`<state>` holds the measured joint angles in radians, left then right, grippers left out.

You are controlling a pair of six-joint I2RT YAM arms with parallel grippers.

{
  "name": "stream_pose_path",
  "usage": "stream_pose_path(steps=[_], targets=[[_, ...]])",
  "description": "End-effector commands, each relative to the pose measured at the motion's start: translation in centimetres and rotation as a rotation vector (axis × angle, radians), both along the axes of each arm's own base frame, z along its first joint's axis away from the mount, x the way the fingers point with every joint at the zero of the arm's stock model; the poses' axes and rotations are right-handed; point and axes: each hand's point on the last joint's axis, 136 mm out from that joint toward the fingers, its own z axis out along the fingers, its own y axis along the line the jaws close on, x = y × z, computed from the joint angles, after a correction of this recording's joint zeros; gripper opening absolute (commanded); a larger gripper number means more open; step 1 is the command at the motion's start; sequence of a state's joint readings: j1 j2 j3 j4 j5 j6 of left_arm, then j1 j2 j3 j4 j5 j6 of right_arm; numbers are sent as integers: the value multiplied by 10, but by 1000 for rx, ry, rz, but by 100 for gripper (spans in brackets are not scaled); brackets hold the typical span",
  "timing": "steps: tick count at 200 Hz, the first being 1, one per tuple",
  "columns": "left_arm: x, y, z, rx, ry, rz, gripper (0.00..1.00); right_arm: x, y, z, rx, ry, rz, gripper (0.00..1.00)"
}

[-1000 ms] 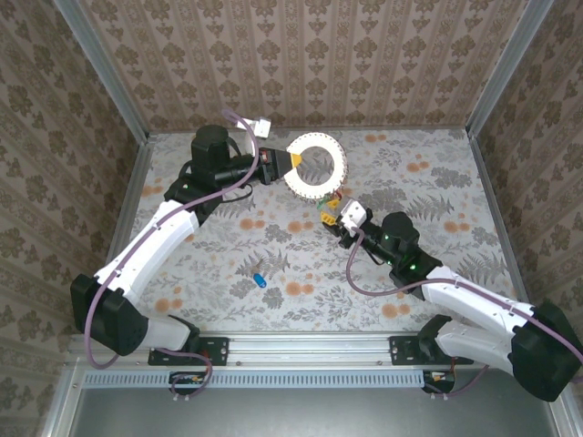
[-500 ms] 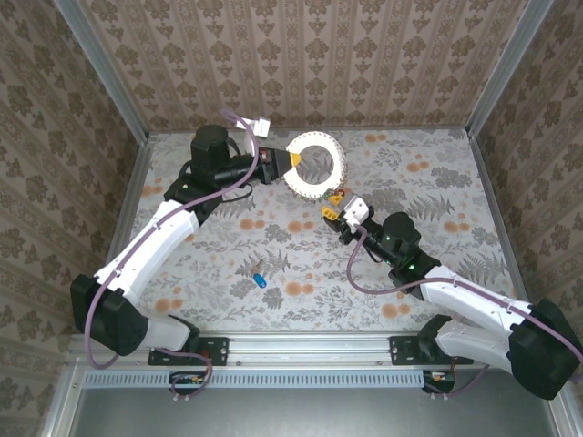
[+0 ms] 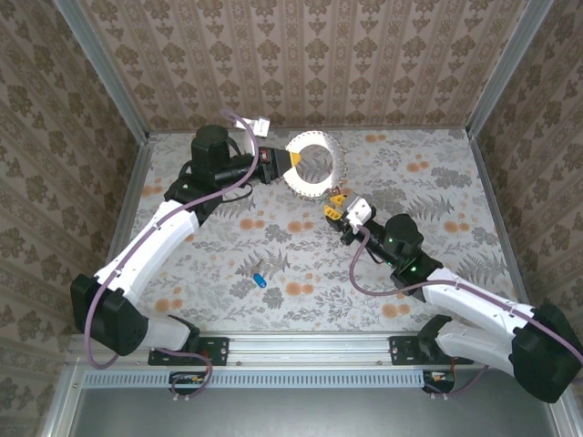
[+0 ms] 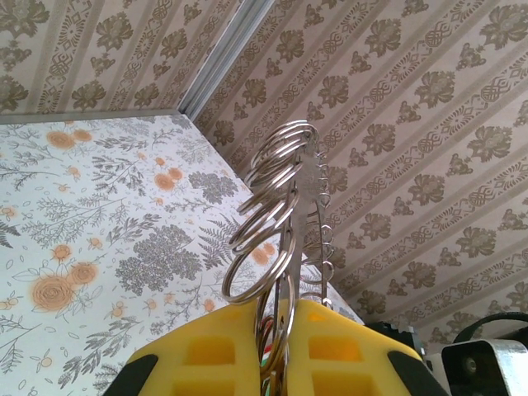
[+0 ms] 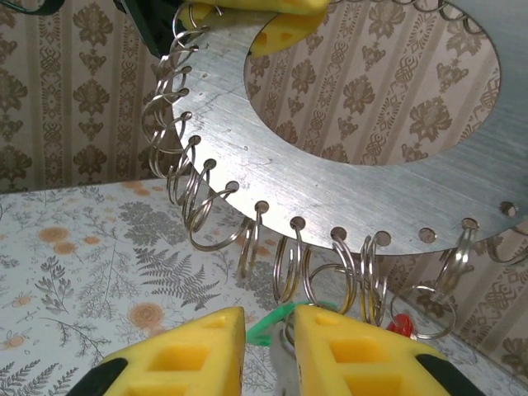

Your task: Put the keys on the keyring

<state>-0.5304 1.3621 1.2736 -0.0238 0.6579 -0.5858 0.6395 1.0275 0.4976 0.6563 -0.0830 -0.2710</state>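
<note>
At twelve o'clock on the table (image 3: 428,209), the left gripper (image 3: 293,160) is clamped tight on the keyring (image 3: 339,168), which sits tilted in its grip. The right gripper (image 3: 337,208) is at the ring's five o'clock, fingers part open just short of one green key (image 5: 268,327). Crowding the way are small split rings (image 5: 202,206) dangling from holes along the rim, well over ten and overlapping. One red piece (image 5: 402,324) hangs among them. One blue key (image 3: 260,279) lies alone at seven o'clock, well apart.
</note>
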Motion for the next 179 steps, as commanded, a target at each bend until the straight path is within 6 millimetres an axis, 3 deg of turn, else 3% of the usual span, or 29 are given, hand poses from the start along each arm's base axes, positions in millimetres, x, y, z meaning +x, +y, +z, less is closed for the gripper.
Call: stream_pose_path(steps=[1,32,73,138,179], targets=[[-7,2,24,-30,-52,-4,0,-9,-1,6,37,-13,22,26],[-8,2,24,-31,-53,-2,0,-19,3,-1,-4,11,73,27],[-8,3,24,-33,-51,2,0,-33,19,12,28,35,201,24],[-10,2,23,-40,-43,0,0,11,6,23,121,2,-13,28],[-10,0,22,-44,-38,-3,0,12,0,24,124,-32,-43,25]])
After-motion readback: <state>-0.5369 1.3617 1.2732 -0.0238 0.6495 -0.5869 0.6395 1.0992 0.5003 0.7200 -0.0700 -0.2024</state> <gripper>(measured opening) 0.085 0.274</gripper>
